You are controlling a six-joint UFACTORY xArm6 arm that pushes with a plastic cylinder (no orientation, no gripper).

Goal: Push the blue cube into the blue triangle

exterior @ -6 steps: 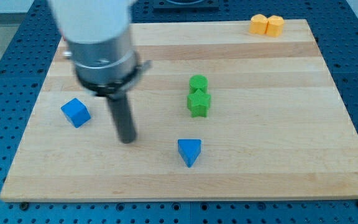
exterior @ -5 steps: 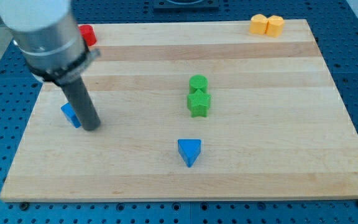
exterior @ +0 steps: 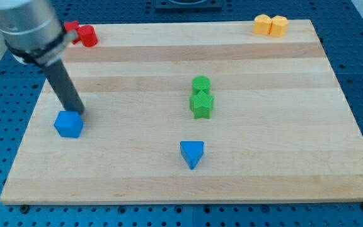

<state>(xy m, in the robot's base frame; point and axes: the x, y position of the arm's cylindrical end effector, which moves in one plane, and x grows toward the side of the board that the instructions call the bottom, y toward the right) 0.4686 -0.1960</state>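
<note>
The blue cube (exterior: 68, 123) lies at the view's left on the wooden board (exterior: 263, 145). The blue triangle (exterior: 191, 153) lies near the view's bottom centre, well to the right of the cube. My tip (exterior: 77, 111) rests on the board at the cube's upper right edge, touching it or very close to it. The rod slants up and left from there to the arm's grey body at the view's top left.
Two green blocks (exterior: 201, 96) sit stacked close together at the board's middle. Two yellow blocks (exterior: 270, 25) sit at the top right edge. Red blocks (exterior: 84, 34) sit at the top left, partly behind the arm.
My tip has swept left from the board's middle to the cube's upper right. The blue cube has shifted slightly down and left and turned.
</note>
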